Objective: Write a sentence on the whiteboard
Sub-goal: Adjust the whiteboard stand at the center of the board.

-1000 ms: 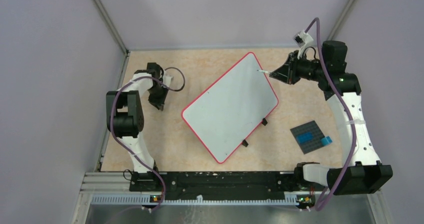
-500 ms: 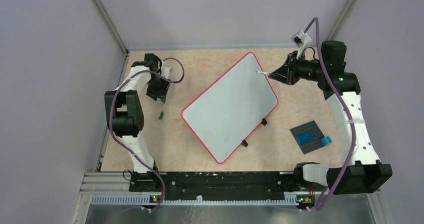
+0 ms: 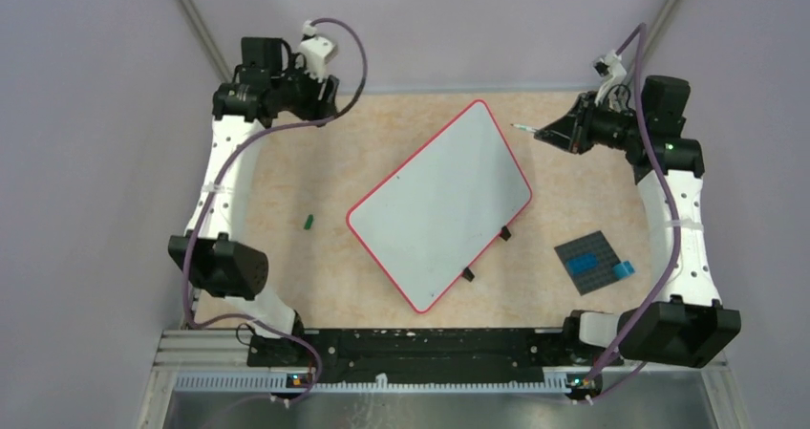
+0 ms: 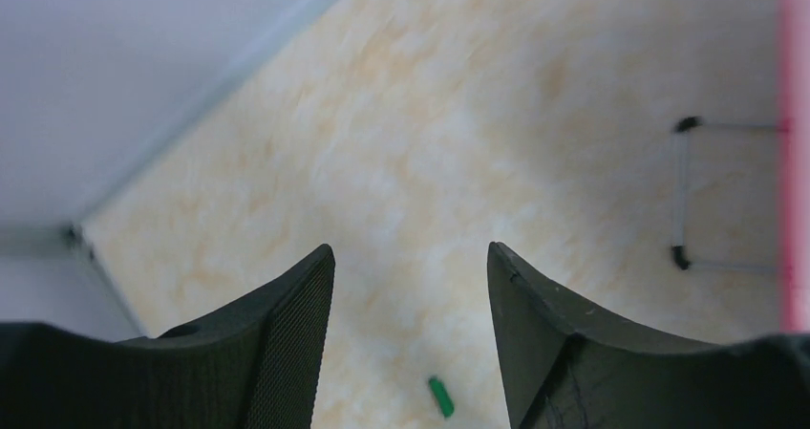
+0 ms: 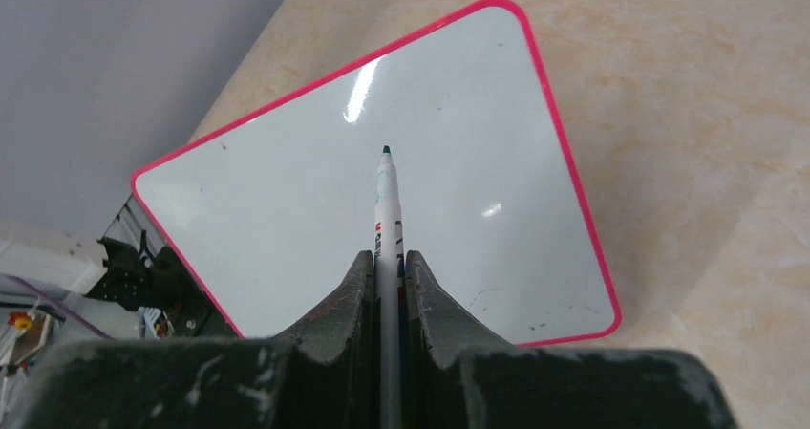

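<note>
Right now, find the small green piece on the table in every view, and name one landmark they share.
Top external: the small green piece lies on the table, left of the whiteboard.
Left wrist: bottom centre, in the gap of the open left gripper.
Right wrist: not in it.
Shared landmark: the whiteboard's red rim.

Whiteboard (image 3: 439,204) on table (image 3: 287,276), cap (image 3: 309,222) left, studded plate (image 3: 587,257) right, marker (image 5: 386,200) in right claw (image 5: 387,259) near far corner
</note>
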`<action>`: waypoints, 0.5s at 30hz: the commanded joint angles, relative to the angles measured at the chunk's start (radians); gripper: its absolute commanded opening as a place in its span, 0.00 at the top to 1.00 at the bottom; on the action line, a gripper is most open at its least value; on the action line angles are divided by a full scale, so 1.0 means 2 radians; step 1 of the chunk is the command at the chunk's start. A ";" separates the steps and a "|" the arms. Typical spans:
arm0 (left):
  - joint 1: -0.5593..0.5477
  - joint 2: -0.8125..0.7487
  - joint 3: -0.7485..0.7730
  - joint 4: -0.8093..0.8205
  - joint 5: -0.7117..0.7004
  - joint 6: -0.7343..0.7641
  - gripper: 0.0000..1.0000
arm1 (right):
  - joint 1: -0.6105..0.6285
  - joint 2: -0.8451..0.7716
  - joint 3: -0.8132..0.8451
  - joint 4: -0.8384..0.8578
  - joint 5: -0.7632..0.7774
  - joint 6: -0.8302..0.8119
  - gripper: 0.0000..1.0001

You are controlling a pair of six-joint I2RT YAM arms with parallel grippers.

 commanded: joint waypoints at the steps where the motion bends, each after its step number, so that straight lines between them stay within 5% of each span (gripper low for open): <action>1: -0.130 -0.036 0.034 0.000 0.089 0.050 0.38 | -0.057 0.011 0.004 0.043 -0.045 0.033 1.00; 4: -0.217 -0.022 0.035 -0.016 0.117 0.072 0.41 | -0.084 0.012 -0.008 0.064 -0.051 0.045 1.00; 8: -0.355 0.013 0.006 -0.027 0.068 0.128 0.43 | -0.099 0.012 -0.024 0.091 -0.052 0.060 1.00; 15: -0.449 0.090 -0.037 0.012 0.072 0.150 0.62 | -0.123 0.011 -0.039 0.114 -0.054 0.075 1.00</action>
